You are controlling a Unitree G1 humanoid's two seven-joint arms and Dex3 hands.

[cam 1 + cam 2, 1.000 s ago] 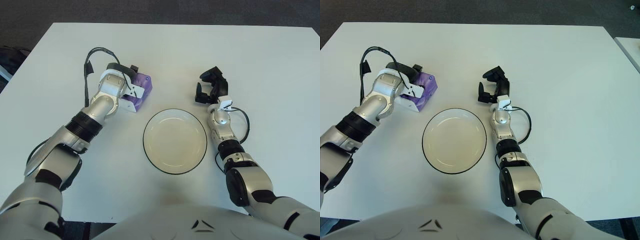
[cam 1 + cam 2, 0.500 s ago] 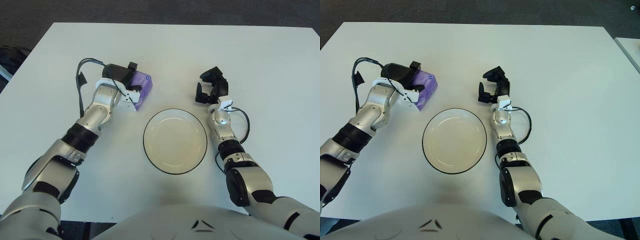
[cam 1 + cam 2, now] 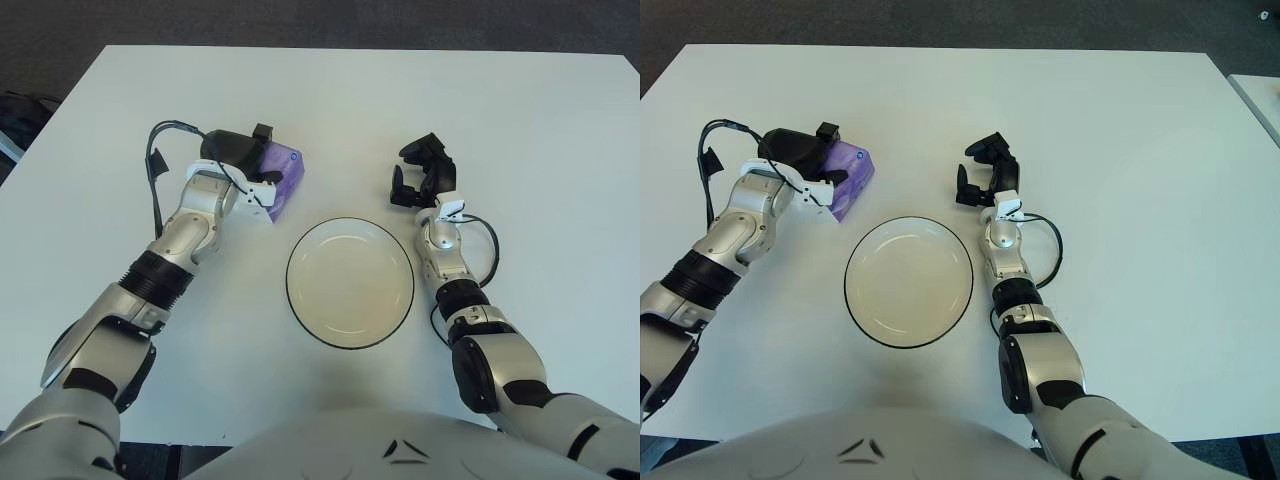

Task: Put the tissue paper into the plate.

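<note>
Since a second ago my left hand (image 3: 238,168) has drawn back toward the table's left edge: the wrist that sat over the purple tissue pack (image 3: 282,180) now lies to its left, so more of the pack's top shows. The pack itself has stayed where it was. My right hand (image 3: 420,172) and the plate (image 3: 350,282) have not moved.

On the white table (image 3: 540,120) I count one tissue pack, one plate and my two hands. The plate is round, pale inside with a dark rim, and sits near the middle of the table, a little toward the near edge. It holds nothing.

The tissue pack lies on the tabletop beyond the plate's left rim, toward the far-left corner, apart from the plate.

My left forearm reaches up from the near-left corner, angled toward the far edge, with a black cable looping off the wrist. Its dark fingers (image 3: 795,150) press on the pack's left end, the white thumb piece against its near side; I do not hold the pack in a grasp.

My right forearm rises from the near edge beside the plate's right rim. That hand shows beyond the plate, its fingers curled loosely with nothing in them.
</note>
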